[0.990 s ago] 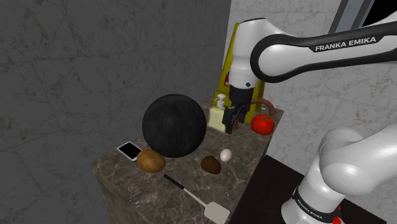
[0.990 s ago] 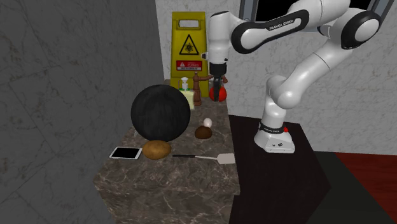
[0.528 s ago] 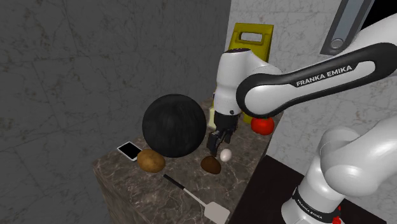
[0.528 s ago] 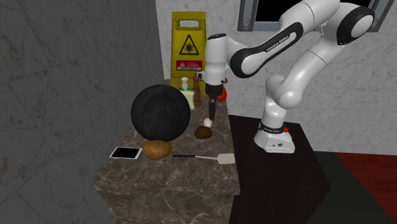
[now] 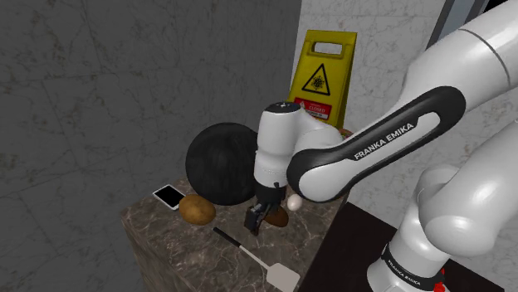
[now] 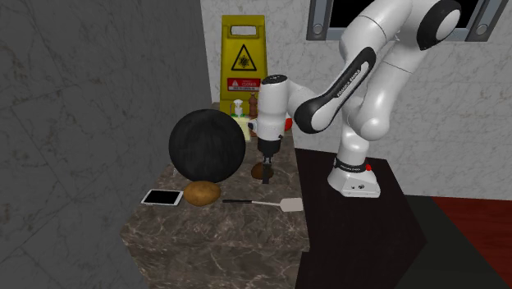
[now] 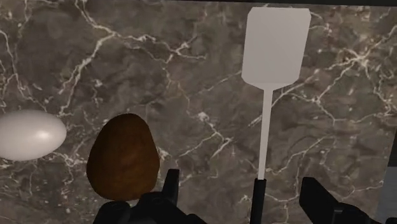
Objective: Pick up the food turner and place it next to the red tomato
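The approach to the grasp is in hand: the claw (image 7: pixel 242 179) hangs spread above the marbled worktop (image 7: pixel 191 83), its fingers apart, with the dark handle of the food turner (image 7: pixel 275 51) lying between them, untouched. The turner lies flat, its pale blade near the worktop's edge. A brown egg-shaped thing (image 7: pixel 123 162) sits just beside one finger. Next, I judge, the claw must drop low enough to straddle the thin handle and pinch it without nudging that brown thing; the carry to the red tomato is not yet begun
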Tool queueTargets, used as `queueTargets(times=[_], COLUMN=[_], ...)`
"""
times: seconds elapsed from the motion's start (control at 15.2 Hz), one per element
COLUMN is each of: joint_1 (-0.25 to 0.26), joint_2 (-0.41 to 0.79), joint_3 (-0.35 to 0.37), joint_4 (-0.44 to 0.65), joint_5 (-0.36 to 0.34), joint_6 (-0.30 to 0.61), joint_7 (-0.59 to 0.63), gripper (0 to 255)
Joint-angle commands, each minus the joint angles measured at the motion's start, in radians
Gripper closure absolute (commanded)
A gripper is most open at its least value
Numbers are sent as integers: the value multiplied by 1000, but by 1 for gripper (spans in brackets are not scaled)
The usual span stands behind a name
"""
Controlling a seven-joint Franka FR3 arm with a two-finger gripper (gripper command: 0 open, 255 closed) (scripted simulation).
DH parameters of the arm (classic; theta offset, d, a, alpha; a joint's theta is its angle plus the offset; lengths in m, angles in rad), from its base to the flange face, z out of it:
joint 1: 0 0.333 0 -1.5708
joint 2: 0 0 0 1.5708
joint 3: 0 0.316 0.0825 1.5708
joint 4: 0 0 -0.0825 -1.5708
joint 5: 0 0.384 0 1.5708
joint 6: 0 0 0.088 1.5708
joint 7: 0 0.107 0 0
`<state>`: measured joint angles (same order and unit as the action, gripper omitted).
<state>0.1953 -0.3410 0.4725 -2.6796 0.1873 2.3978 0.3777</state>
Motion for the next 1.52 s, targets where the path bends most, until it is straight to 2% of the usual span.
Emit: queueTargets(times=[0.0, 0.2, 0.73, 1.25, 1.32, 1.45], joint_1=[-6, -32, -67, -66, -66, -66], joint_2=[77, 206, 341, 341, 341, 341], joint_3=[43, 107, 116, 115, 115, 115], joint_4=[3, 35, 28, 28, 28, 28], joint_5=[-24, -116, -271, -270, -270, -270], joint_6=[85, 189, 309, 309, 309, 309], joint_7=[46, 149, 260, 259, 259, 259], gripper=[0, 0, 0, 0, 255, 255])
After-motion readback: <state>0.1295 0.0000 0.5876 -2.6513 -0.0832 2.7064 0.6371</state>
